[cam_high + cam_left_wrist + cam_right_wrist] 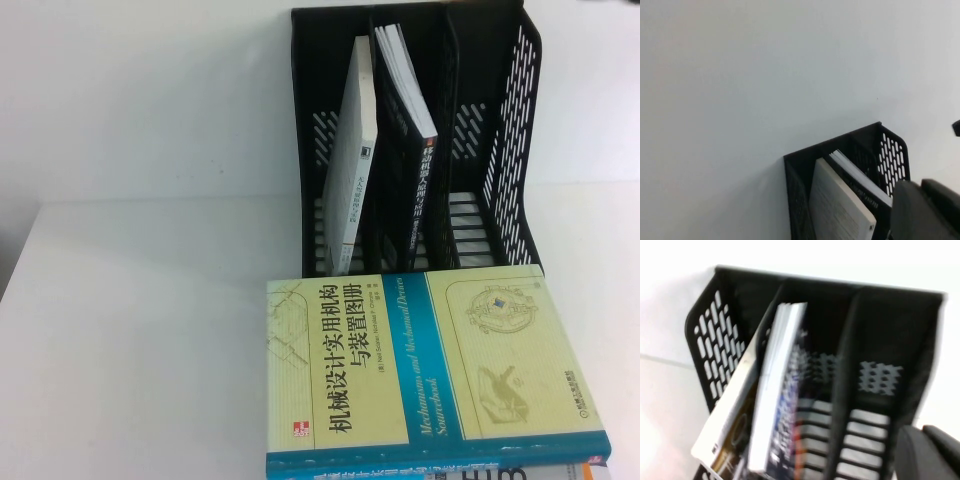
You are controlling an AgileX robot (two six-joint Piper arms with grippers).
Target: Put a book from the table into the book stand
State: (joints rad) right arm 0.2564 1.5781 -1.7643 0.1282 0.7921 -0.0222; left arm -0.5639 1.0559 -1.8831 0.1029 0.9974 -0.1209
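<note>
The stand (505, 130) sits upright at the upper centre of the high view, on the white worktop (140, 330), its three slots facing the camera; the book (408, 150), dark-covered with white pages showing at its top edge, stands in the middle slot, leaning slightly with its top toward the right divider; a thin white-grey book (352, 165) stands in the left slot, tilted so its top leans to the right, close beside the dark one; the right slot holds nothing but the slatted base. Just in front of the stand, at the lower centre and right of the frame, a pale yellow-and-teal hardcover (430, 365) lies flat, cover up, on top of another book (500, 472) whose edge shows at the bottom of the frame. Only a dark bit of one arm appears in the high view, at the top right edge. The left claw (925, 210) shows only as a dark rounded shape at the lower right of the left wrist view, near the stand (892, 155); it is shut and holds nothing. The right claw (927, 452) is likewise a dark shape at the lower right of the right wrist view, close to the stand's (710, 340) right slot; it is shut and empty too.
</note>
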